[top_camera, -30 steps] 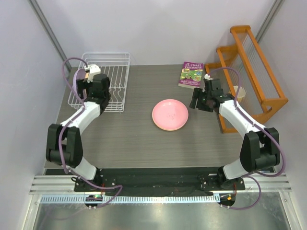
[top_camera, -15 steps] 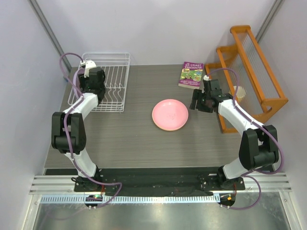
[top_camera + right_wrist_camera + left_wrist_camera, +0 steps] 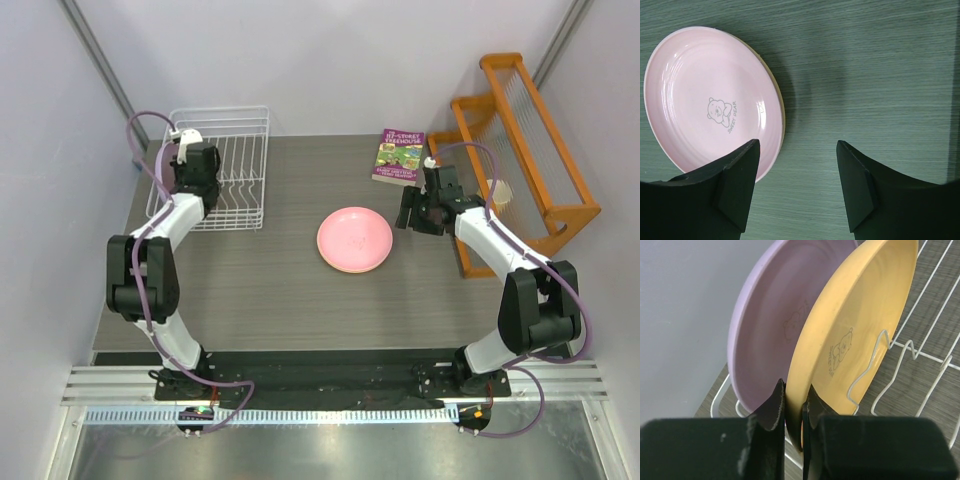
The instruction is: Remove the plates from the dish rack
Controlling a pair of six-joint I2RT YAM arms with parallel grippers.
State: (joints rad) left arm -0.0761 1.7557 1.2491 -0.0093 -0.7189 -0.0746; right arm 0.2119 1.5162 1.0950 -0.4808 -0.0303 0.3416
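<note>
Pinching the near rim of the orange-yellow round plastic plate [image 3: 855,330], the left claw [image 3: 794,390] is narrowed to a slit. One finger sits in the gap between that plate and the lilac round plastic plate [image 3: 770,315] behind it, the other on the front face. It reads as a grip, but I can't tell how firm. Both plates stand on edge, leaning the same way, slotted between prongs of the white wire dish rack [image 3: 250,170] at the far left corner of the grey wood-grain counter [image 3: 280,290], so only an edge is offered to pinch. The orange-yellow one likely goes first because it is the front plate and the lilac one is blocked behind it. The right claw [image 3: 798,142] is wide apart and holds nothing, hovering low just beside the pink round plastic plate [image 3: 710,100], which lies flat and face-up mid-counter. A yellowish rim [image 3: 781,112] peeks from under it, probably the other orange-yellow plate, so this looks like the drop stack. The right arm sits off to the side, likely leaving room for the next plate. A purple paperback book [image 3: 400,157] and an orange wooden shelf rack [image 3: 530,140] sit far right, uninvolved. Roughly half done: two plates out, two in the rack.
</note>
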